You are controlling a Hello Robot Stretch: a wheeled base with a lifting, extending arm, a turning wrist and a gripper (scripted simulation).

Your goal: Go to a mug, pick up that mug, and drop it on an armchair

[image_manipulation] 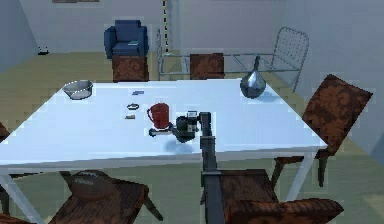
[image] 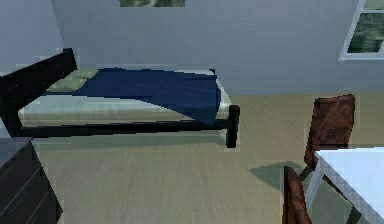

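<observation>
The red mug (image_manipulation: 158, 114) stands upright on the white bench (image_manipulation: 60, 130), just beside the fingers (image_manipulation: 178, 130) on the arm side view's left. Whether they touch it cannot be told, nor whether they grasp anything, since the mug sits on the bench right at their tip. The main risk, I judge, is a bad approach. If the arm (image_manipulation: 210, 175) reaches out or swings while the fingers are level with the mug's wall, they may shove it or tip it over towards the small things (image_manipulation: 133, 105) lying beyond it. A shallow or off-centre hold could let it slip once it is lifted. The bowl (image_manipulation: 78, 88) and vase (image_manipulation: 254, 82) are well apart from the fingers and seem safe for now. The blue armchair (image_manipulation: 126, 38) is far beyond the fingers, past the bench's far edge, with chairs (image_manipulation: 130, 68) standing between. Driving round with the mug held out could therefore clip a chair back or the bench and jar it loose.
</observation>
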